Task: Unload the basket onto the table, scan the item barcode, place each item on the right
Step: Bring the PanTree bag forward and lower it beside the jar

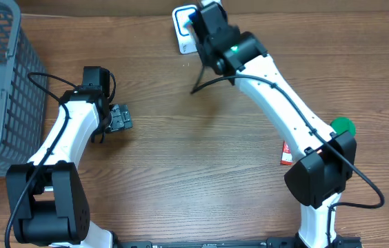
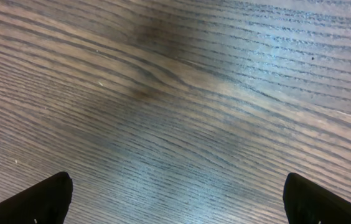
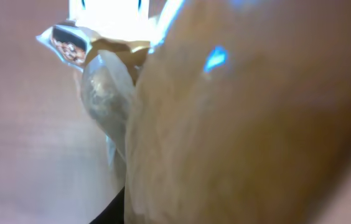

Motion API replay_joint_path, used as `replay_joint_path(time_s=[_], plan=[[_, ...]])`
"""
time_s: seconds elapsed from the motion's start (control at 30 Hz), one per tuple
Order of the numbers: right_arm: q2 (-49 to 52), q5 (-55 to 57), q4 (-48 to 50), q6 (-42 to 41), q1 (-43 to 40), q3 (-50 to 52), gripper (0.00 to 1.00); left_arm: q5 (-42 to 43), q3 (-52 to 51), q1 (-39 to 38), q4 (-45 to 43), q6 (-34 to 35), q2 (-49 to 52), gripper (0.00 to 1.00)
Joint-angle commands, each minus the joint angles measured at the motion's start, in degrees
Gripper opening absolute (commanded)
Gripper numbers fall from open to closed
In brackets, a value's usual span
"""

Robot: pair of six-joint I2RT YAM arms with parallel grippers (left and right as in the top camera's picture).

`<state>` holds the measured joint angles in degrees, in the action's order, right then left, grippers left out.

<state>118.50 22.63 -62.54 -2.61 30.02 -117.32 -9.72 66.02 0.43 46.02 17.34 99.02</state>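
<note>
Overhead: the right gripper (image 1: pixel 203 26) is being held over the white-and-blue scanner (image 1: pixel 181 31) at the tabletop's far edge. The left gripper (image 1: pixel 117 118) is being held spread near the left edge.
Left wrist: only bare tabletop (image 2: pixel 175 93) is being shown.
Right wrist: a crinkled packet (image 3: pixel 238 124) is seemingly being pinched. The presenting step is judged underway, and next the packet is needing to be set down and released.

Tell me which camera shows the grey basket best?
The overhead view: the grey basket sits at the picture's left edge, mesh wall clear, partly cut off. The left wrist view shows only wooden table and the left gripper's fingertips. The right wrist view is filled by a blurred packet. Neither shows the basket.
</note>
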Motion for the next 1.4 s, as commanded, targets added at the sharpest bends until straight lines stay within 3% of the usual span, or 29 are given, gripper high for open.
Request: replay_joint_path(time_s=[0.0, 0.2, 0.4, 0.6, 0.83, 1.13, 1.2, 1.3, 1.37], plan=[[-0.28, -9.27, -8.28, -2.14, -3.41, 0.00, 0.04, -0.79, 0.90, 0.20, 0.00, -1.07, 0.61, 1.00], [-0.17, -10.75, -27.21, -2.12, -9.64, 0.00, 0.04, -0.79, 0.90, 0.20, 0.00, -1.07, 0.61, 1.00], [-0.17, -10.75, -33.46, -4.24, -16.57, 0.00, 0.04, -0.79, 0.90, 0.20, 0.00, -1.07, 0.61, 0.99], [-0.17, -11.58, -34.34, -8.83, -22.18, 0.28, 0.07, -0.79, 0.90, 0.20, 0.00, -1.07, 0.61, 0.99], [-0.17, -14.97, -33.66, -8.72, -25.22, 4.04, 0.07, -0.79, 0.90, 0.20, 0.00, -1.07, 0.61, 1.00], [-0.17, -10.54, -28.65, -7.87, -26.36, 11.58, 0.08, -0.79, 0.90, 0.20, 0.00, -1.07, 0.61, 1.00], [-0.17, -8.70, -27.61, -7.85, -26.43, 12.76, 0.16, -0.79, 0.90, 0.20, 0.00, -1.07, 0.61, 1.00], [-0.17, -8.09, -27.10, -7.85, -26.53, 13.94, 0.43, -0.79, 0.90, 0.20, 0.00, -1.07, 0.61, 1.00], [-0.17, -8.09, -27.08, -7.85, -26.67, 14.36, 0.56, -0.79, 0.90, 0.20, 0.00, -1.07, 0.61, 1.00]])
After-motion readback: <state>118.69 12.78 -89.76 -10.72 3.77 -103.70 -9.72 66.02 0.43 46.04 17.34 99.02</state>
